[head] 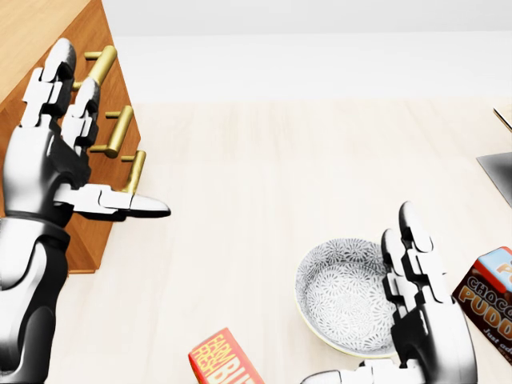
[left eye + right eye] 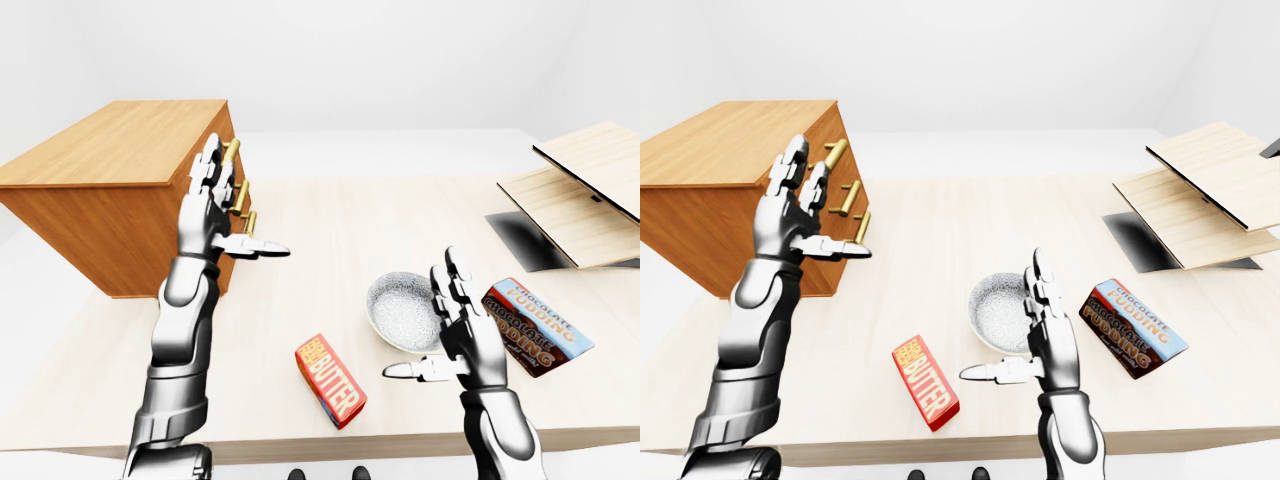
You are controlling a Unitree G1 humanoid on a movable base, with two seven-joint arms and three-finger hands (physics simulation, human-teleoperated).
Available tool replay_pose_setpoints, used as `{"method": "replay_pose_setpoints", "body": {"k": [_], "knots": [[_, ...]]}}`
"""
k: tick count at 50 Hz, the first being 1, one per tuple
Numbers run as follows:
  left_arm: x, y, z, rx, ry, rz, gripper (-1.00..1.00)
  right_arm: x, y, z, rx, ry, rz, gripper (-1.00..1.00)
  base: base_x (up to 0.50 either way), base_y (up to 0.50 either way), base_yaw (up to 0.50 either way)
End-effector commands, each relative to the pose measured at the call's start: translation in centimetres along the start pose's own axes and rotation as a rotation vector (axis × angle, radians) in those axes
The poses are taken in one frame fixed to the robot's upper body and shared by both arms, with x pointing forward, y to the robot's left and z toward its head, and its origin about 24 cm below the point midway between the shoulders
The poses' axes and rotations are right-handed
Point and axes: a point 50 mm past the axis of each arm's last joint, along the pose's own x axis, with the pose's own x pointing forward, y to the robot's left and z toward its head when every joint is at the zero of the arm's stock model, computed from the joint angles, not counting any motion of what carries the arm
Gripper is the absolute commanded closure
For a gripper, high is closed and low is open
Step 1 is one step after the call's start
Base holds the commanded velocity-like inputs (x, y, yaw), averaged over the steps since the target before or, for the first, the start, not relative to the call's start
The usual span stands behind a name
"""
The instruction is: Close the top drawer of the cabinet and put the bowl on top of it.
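Note:
The wooden cabinet (image 2: 110, 190) stands at the left on the pale table, with three gold handles (image 1: 120, 130) on its drawer fronts. Those fronts look flush with one another. My left hand (image 1: 96, 152) is raised just beside the handles, open, with fingers pointing up and thumb (image 1: 132, 208) stretched to the right, holding nothing. The patterned white bowl (image 1: 332, 280) sits on the table at the lower right. My right hand (image 1: 364, 308) stands open at the bowl's right rim, palm toward it and fingers upright, not closed on it.
A red butter box (image 2: 330, 380) lies near the table's bottom edge, left of the bowl. To the bowl's right lies a chocolate pudding box (image 2: 535, 325). Pale wooden boards (image 2: 580, 190) over a dark mat (image 2: 525, 240) occupy the far right.

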Motion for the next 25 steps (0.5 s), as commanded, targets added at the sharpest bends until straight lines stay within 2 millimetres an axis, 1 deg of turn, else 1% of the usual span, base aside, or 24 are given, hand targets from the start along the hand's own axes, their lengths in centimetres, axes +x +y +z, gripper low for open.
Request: {"method": "replay_pose_setpoints", "body": {"k": [1,2,3,4,9,12,17,25], "knots": [[-4.3,-4.1,4.4,0.116,-0.206,-0.111,-1.0,0.1,-0.3,0.1,-0.003,-0.001,-0.007,-1.0,0.0,0.0,0.0],[-5.0,-4.7,4.9,0.135,-0.23,-0.117,-1.0,0.2,-0.3,0.1,0.0,0.0,-0.007,-1.0,0.0,0.0,0.0],[-5.0,-4.7,4.9,0.139,-0.231,-0.118,-1.0,0.2,-0.4,0.1,0.0,0.0,-0.007,-1.0,0.0,0.0,0.0],[-5.5,-5.3,5.2,0.159,-0.242,-0.132,-1.0,0.1,-0.5,0.3,-0.001,-0.004,-0.015,-1.0,0.0,0.0,0.0],[-6.2,-6.4,4.7,0.228,-0.216,-0.167,-1.0,0.1,-0.9,0.6,0.008,-0.009,-0.024,-1.0,0.0,0.0,0.0],[-6.1,-6.5,4.5,0.234,-0.205,-0.158,-1.0,0.1,-1.4,1.0,0.012,-0.016,-0.035,-1.0,0.0,0.0,0.0],[-6.6,-7.1,5.0,0.249,-0.227,-0.162,-1.0,-0.1,-1.8,1.5,0.016,-0.027,-0.036,-1.0,0.0,0.0,0.0],[-8.5,-8.2,6.5,0.259,-0.28,-0.157,-1.0,-0.4,-2.9,2.3,0.005,-0.06,-0.049,-1.0,0.0,0.0,0.0]]}}
